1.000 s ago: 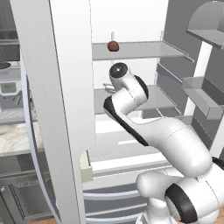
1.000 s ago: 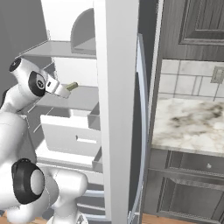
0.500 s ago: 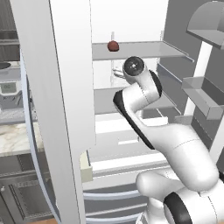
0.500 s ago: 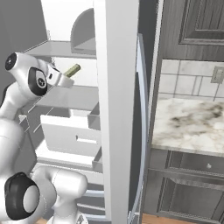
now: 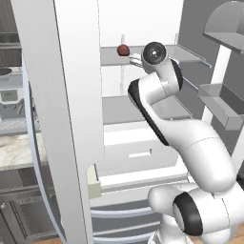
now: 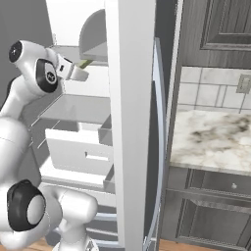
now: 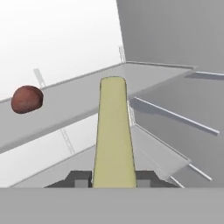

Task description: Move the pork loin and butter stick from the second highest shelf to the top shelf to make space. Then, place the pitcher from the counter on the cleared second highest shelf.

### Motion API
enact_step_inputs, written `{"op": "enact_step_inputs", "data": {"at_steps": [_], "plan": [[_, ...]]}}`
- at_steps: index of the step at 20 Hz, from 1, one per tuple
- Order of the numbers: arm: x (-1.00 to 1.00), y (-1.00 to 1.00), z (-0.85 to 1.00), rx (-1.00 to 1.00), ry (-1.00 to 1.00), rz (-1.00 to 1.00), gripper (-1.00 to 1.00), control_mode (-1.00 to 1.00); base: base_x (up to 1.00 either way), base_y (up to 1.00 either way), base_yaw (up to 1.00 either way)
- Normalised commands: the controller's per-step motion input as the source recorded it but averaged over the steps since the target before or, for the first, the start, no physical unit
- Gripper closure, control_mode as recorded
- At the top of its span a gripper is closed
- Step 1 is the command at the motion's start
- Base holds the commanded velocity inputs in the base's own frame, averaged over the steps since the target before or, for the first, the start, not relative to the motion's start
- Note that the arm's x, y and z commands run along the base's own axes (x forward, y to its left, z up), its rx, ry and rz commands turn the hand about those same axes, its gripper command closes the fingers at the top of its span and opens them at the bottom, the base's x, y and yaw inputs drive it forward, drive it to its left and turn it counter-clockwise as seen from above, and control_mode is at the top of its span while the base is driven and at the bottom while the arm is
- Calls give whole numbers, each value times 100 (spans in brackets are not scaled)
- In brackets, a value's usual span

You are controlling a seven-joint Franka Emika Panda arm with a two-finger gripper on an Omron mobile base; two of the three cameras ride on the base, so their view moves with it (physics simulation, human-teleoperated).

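My gripper [image 7: 113, 178] is shut on the butter stick [image 7: 113, 135], a pale yellow block that points away from the hand. From the right base view the butter stick [image 6: 86, 63] pokes out of the gripper [image 6: 81, 69] at the height of the top shelf [image 5: 190, 53]. The pork loin [image 5: 123, 49], a reddish-brown lump, lies on the top shelf [image 7: 83, 103] to the left of the butter; it is the pork loin [image 7: 26, 99] in the hand view. The second highest shelf [image 5: 119, 108] below is bare. The pitcher is out of view.
The open fridge door [image 5: 71, 105] stands close on the left, and the other door [image 6: 130, 122] on the right. Door bins [image 5: 221, 102] hang at the right. White drawers [image 5: 138, 152] sit under the shelves. The marble counter [image 6: 215, 137] lies right of the fridge.
The arm has risen, carrying the butter stick from the second highest shelf's level up to the top shelf's level. The pork loin has stayed put.
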Motion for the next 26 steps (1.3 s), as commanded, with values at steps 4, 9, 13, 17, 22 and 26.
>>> {"op": "enact_step_inputs", "data": {"at_steps": [4,9,13,17,22,26], "plan": [[69,-16,18,0,5,-1,100,-100,0,0,0],[90,-25,0,0,11,0,100,-100,0,0,0],[97,-16,0,-2,14,0,100,-100,0,0,0],[97,0,0,-2,12,0,100,-100,0,0,0],[98,0,-9,0,10,0,100,-100,0,0,0],[76,-3,-34,0,3,0,100,-100,0,0,0]]}}
